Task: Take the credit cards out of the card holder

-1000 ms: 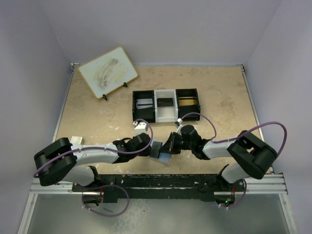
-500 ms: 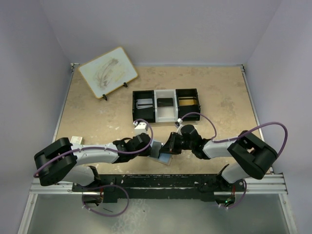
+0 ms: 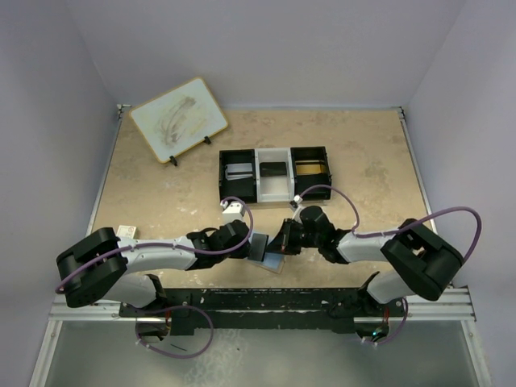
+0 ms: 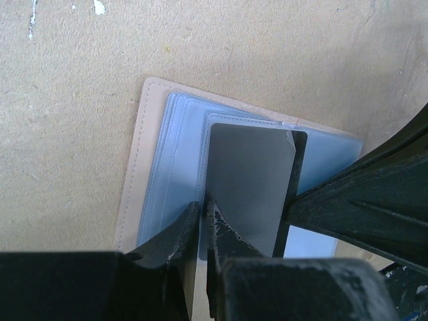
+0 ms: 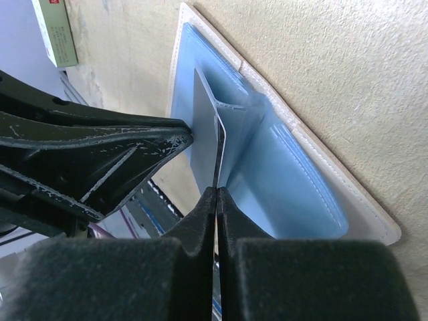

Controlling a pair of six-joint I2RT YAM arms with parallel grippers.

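Two grippers meet at the card holder [image 3: 272,262], which lies open on the table [image 3: 161,193] near the front edge, between the arm bases. It lies flat with the pale-blue sleeves facing up and a tan border around them.

Left gripper [image 3: 256,244]: jaws narrow, pinching the near edge of the holder's sleeves, clear in the left wrist view [image 4: 202,214].

Right gripper [image 3: 282,242]: jaws fully closed on the thin edge of a dark card [image 4: 247,180]; the right wrist view [image 5: 215,194] shows the edge running straight in between the fingertips. The far end of the card sits inside a clear sleeve of the holder and the near end sticks out. The sleeve is lifted off the rest of the holder around the card.

The two grippers are just beside each other, tips about a card's width apart.

Tray [image 3: 274,150], three compartments, sits further back at the table's centre:
- left compartment: silvery card [image 3: 238,171]
- middle: second dark card [image 3: 274,169]
- right: brownish item [image 3: 310,169], can't tell what

Whiteboard [image 3: 179,118] is propped at the back left. Small box [image 3: 126,231] lies at the left edge by the left arm.
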